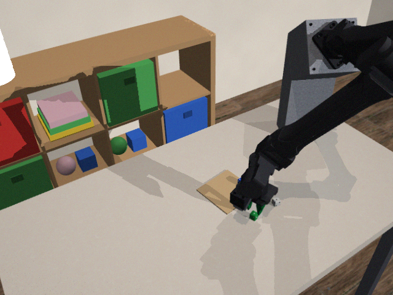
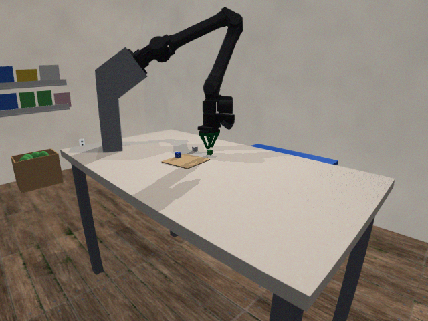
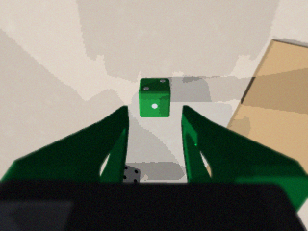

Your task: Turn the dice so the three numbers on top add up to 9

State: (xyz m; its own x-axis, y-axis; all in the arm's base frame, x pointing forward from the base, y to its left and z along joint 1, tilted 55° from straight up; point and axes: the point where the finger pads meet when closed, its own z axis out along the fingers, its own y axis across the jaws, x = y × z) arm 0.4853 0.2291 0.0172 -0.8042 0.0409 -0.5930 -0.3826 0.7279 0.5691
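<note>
And the gripper [image 1: 255, 210] [image 2: 209, 147] [image 3: 155, 114] hangs low, fingers part-way apart, nothing between them! The green die [image 1: 253, 215] [image 2: 209, 152] [image 3: 154, 98] sits on the table just beyond the tips, off the mat [image 1: 217, 187] [image 2: 186, 161] [image 3: 276, 91]. The danger: closing from here could miss it, or one fingertip could clip an edge and send it skidding. Gap looks snug, so a sideways error would be costly! The white die [image 1: 276, 201] [image 2: 194, 148] [image 3: 132, 174], also off the mat, could get knocked by a careless sweep. The blue die [image 1: 239, 180] [image 2: 177, 154] is on the mat; dragging another against the mat's edge might shift both.

Over to the containers! Far left in the exterior view, a wooden box [image 2: 39, 174] holds green balls [image 2: 35, 154]. In the top view, the cubby shelf [image 1: 126, 41] houses a blue bin [image 1: 187, 126], contents hidden.
</note>
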